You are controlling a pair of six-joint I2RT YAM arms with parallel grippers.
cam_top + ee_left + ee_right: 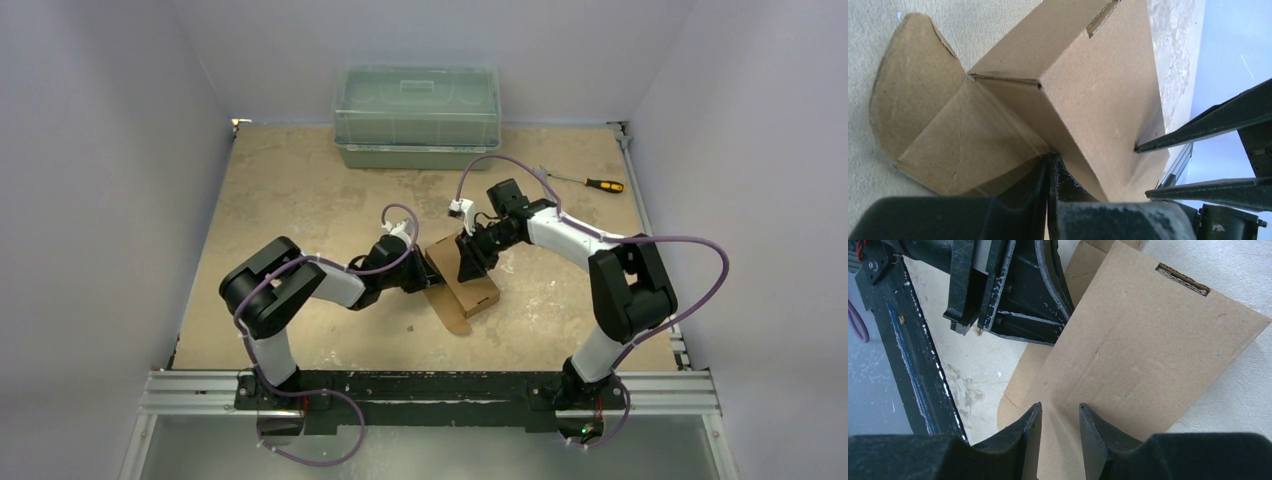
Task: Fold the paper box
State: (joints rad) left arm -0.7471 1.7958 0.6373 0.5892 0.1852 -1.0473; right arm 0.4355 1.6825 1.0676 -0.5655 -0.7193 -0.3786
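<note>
Left gripper (1050, 169) clamps one paper box (1098, 100); right gripper (1060, 422) spread.

No writing, label, brand, number or sign can be read in any view (the paper box (1098, 100), just ahead of the left gripper (1050, 167), shows bare brown cardboard, unprinted where visible).

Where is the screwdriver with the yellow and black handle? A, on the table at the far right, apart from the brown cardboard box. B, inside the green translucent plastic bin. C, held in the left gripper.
A: the screwdriver with the yellow and black handle lies on the table, to the right of the green translucent plastic bin and well clear of the brown cardboard box.
</note>
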